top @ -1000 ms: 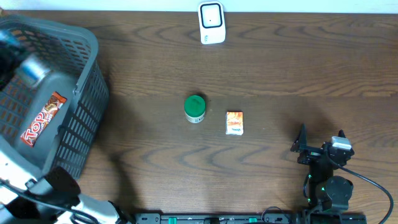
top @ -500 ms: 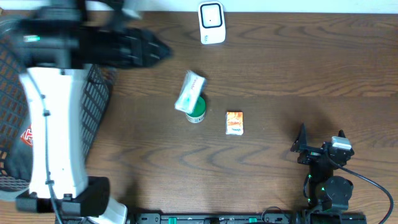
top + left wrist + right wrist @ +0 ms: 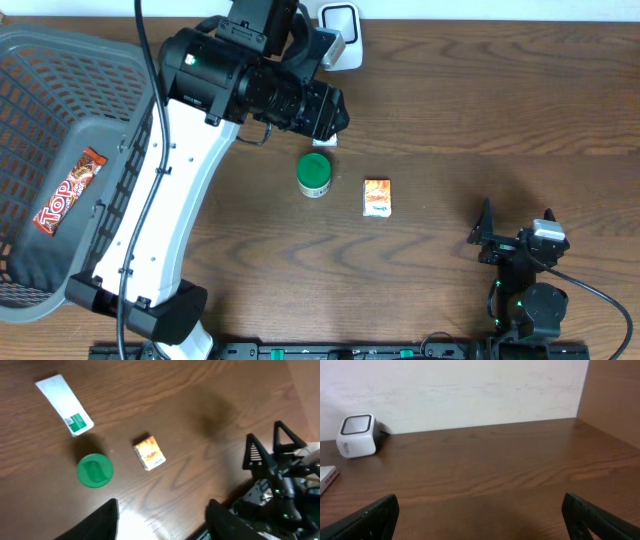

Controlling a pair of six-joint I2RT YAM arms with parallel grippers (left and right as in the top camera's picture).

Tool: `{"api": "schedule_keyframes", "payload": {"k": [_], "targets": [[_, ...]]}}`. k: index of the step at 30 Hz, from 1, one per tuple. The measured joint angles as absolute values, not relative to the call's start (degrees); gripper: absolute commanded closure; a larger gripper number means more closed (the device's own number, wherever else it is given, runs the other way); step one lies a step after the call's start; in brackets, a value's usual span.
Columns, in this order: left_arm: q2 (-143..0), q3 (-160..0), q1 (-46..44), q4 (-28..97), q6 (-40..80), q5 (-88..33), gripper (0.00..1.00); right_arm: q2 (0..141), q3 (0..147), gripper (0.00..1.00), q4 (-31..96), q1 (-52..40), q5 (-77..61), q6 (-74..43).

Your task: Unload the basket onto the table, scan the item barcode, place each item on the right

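A white carton with green print (image 3: 65,405) lies flat on the table; from overhead only a sliver of it (image 3: 323,141) shows under my left gripper (image 3: 330,112). That gripper (image 3: 163,510) hovers above the table, open, with nothing between its fingers. The white barcode scanner (image 3: 340,36) stands at the back edge, just behind the left gripper, and also shows in the right wrist view (image 3: 356,435). A green round can (image 3: 314,175) and a small orange box (image 3: 377,197) rest mid-table. My right gripper (image 3: 508,243) sits low at the front right, open and empty (image 3: 480,520).
A grey mesh basket (image 3: 120,90) fills the left side and holds a red Top snack bar (image 3: 68,190). The left arm (image 3: 170,200) spans from the front left to the table's middle. A wooden side wall (image 3: 615,400) rises on the right.
My left arm swung out of the basket to above the table's middle. The white carton, seen tumbling near the green can half a second ago, now lies on the table.
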State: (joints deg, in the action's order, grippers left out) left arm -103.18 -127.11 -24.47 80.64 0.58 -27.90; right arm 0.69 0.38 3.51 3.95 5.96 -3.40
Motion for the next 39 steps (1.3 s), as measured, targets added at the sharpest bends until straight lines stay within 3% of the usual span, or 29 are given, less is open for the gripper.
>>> {"api": "schedule_keyframes", "payload": {"k": [10,14,18,23,27,32,39], "targets": [[-103.18,-127.11,-23.99,81.78,0.12,-23.53,0.40,0.69,0.38,0.01,3.51,3.95,5.96,-3.38],[-102.28,-127.09,-20.47,81.84,0.12,-21.06,0.35,0.69,0.38,0.01,3.51,3.95,5.96,-3.38],[-98.21,-126.98,-12.34,79.83,0.01,-20.05,0.33,0.69,0.38,0.01,3.51,3.95,5.98,-3.38],[-91.22,-127.02,7.53,79.33,2.57,-19.07,0.33,0.69,0.38,0.01,3.51,3.95,5.96,-3.38],[-91.09,-127.11,13.91,82.13,2.39,-23.73,0.33,0.69,0.38,0.01,3.53,3.97,5.96,-3.38],[-92.60,-127.00,12.93,81.93,0.97,-27.94,0.36,0.69,0.38,0.01,3.51,3.95,5.96,-3.38],[-98.26,-125.03,4.51,77.62,0.84,-29.61,0.36,0.69,0.38,0.01,3.51,3.95,5.96,-3.38]]}}
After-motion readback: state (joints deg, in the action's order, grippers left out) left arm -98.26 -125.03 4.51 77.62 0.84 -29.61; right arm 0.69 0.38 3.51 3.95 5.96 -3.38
